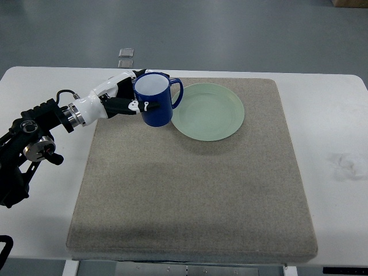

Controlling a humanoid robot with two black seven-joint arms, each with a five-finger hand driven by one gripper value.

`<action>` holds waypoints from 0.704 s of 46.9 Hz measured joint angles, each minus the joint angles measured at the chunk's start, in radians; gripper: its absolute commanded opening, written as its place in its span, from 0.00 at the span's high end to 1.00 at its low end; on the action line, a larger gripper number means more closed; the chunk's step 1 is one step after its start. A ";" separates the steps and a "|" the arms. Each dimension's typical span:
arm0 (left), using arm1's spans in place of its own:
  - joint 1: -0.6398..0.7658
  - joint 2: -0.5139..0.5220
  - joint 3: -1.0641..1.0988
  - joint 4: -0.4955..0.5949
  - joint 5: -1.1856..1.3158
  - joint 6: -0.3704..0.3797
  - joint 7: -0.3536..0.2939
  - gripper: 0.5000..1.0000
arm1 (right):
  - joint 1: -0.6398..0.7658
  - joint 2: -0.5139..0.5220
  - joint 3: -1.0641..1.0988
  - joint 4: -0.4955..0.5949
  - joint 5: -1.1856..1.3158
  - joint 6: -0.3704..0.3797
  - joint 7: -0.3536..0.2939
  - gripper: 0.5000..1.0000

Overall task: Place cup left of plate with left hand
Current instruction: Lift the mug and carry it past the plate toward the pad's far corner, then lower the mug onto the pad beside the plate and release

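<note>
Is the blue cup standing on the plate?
No. The cup is in the air above the mat at the plate's left edge, held by the left hand.

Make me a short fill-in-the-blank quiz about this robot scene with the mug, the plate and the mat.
1. The left robot hand grips the glossy ____ ceramic mug.
2. The mug's handle points toward the round pale green ____.
3. The plate lies on a beige felt mat spread over the ____ table.
4. Seen in the picture, the mug is held in the air at the plate's ____ side.

Missing words: blue; plate; white; left
</note>
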 measured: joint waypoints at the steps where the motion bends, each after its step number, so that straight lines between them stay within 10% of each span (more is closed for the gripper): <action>1: 0.000 0.004 -0.001 0.010 -0.002 0.000 -0.001 1.00 | 0.000 0.000 0.000 0.000 0.000 0.000 0.000 0.14; 33: 0.000 0.063 -0.011 0.163 0.011 0.003 -0.143 1.00 | 0.000 0.000 0.000 0.000 0.000 0.000 0.000 0.14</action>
